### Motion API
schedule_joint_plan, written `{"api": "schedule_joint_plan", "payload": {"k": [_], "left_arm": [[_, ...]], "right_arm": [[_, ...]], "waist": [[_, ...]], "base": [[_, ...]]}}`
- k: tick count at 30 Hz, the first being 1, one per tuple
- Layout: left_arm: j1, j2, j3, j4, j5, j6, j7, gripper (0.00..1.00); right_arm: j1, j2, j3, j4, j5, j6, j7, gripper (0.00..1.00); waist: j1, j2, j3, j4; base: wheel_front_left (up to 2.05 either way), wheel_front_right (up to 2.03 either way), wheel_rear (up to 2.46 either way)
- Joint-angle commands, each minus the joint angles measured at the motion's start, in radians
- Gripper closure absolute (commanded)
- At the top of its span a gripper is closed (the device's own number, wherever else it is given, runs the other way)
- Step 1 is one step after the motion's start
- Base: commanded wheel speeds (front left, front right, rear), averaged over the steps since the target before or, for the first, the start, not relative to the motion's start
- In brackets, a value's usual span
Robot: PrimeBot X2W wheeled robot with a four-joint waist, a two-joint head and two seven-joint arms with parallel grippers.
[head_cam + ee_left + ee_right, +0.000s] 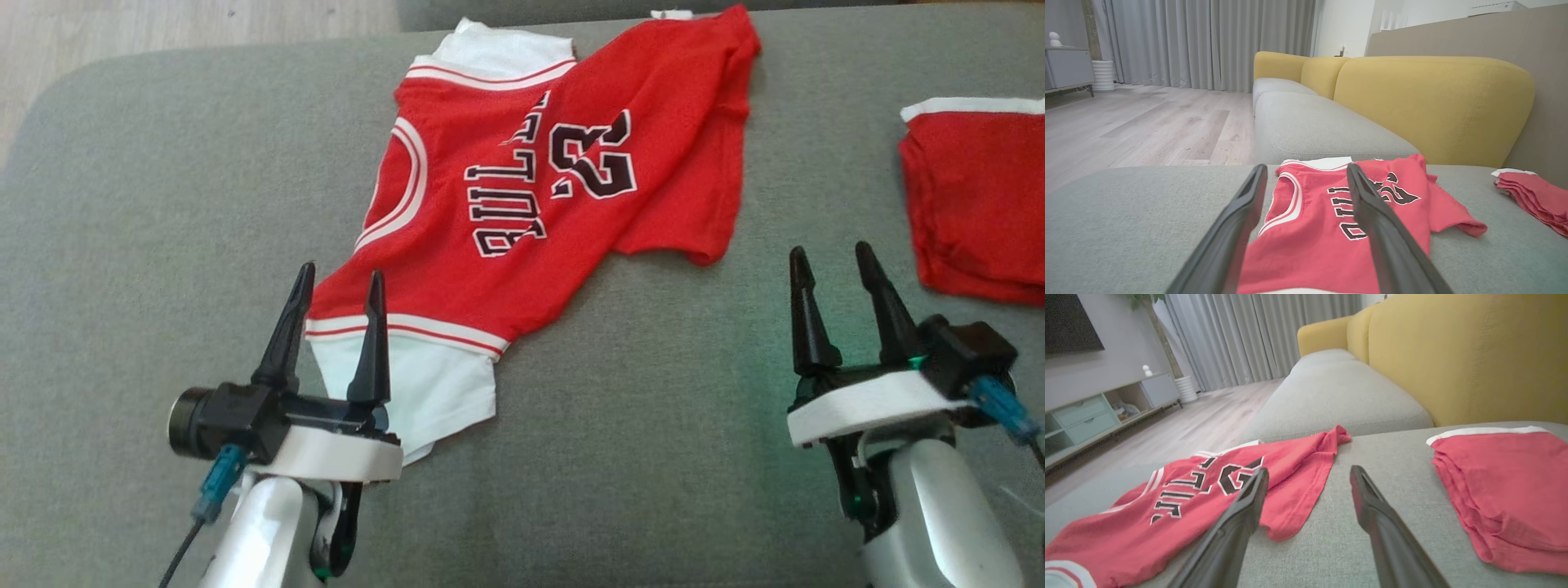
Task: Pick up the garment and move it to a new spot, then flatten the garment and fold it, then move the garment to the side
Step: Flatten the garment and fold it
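The garment [531,204] is a red basketball jersey with white sleeves and dark lettering, lying crumpled and slanted on the grey sofa cushion [163,204]. It also shows in the left wrist view [1314,228] and the right wrist view [1180,502]. My left gripper [341,282] stands open over the jersey's near white sleeve, nothing between its fingers. My right gripper [833,255] is open above bare cushion, to the right of the jersey's loose hem.
A folded red garment with white trim [976,200] lies at the cushion's right edge, close to my right gripper. Yellow backrests [1433,106] rise behind the seat. Wooden floor [1135,122] lies beyond the cushion's left edge.
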Motion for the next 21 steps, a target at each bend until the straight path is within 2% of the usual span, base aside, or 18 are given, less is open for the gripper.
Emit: {"api": "schedule_joint_plan", "payload": {"k": [1, 8, 11, 13, 16, 21], "left_arm": [[-0.044, 0.011, 0.029, -0.033, 0.011, -0.002, -0.009, 0.00], [-0.064, 0.006, 0.020, -0.021, 0.009, -0.011, -0.009, 0.00], [-0.077, 0.003, 0.016, -0.019, 0.009, -0.014, -0.009, 0.00], [-0.087, 0.000, 0.012, -0.016, 0.009, -0.016, -0.009, 0.00], [-0.092, -0.004, 0.011, -0.017, 0.008, -0.017, -0.009, 0.00], [-0.101, -0.009, 0.006, -0.016, 0.008, -0.020, -0.009, 0.00]], "right_arm": [[-0.048, 0.000, 0.021, -0.023, -0.013, -0.001, 0.011, 0.00], [-0.118, 0.000, 0.031, 0.079, -0.110, -0.001, 0.124, 0.00], [-0.154, 0.000, 0.046, 0.132, -0.195, -0.001, 0.152, 0.00], [-0.180, 0.000, 0.048, 0.180, -0.302, -0.001, 0.181, 0.00], [-0.203, 0.000, 0.038, 0.216, -0.393, -0.001, 0.194, 0.00], [-0.242, 0.000, -0.002, 0.264, -0.470, -0.001, 0.195, 0.00]], "waist": [[0.0000, 0.0000, 0.011, 0.012], [0.0000, 0.0000, 0.053, 0.068], [0.0000, 0.0000, 0.072, 0.091], [0.0000, 0.0000, 0.085, 0.113], [0.0000, 0.0000, 0.096, 0.128], [0.0000, 0.0000, 0.114, 0.144]], "base": [[0.00, 0.00, 0.00], [0.00, 0.00, 0.00], [0.00, 0.00, 0.00], [0.00, 0.00, 0.00], [0.00, 0.00, 0.00], [0.00, 0.00, 0.00]]}}
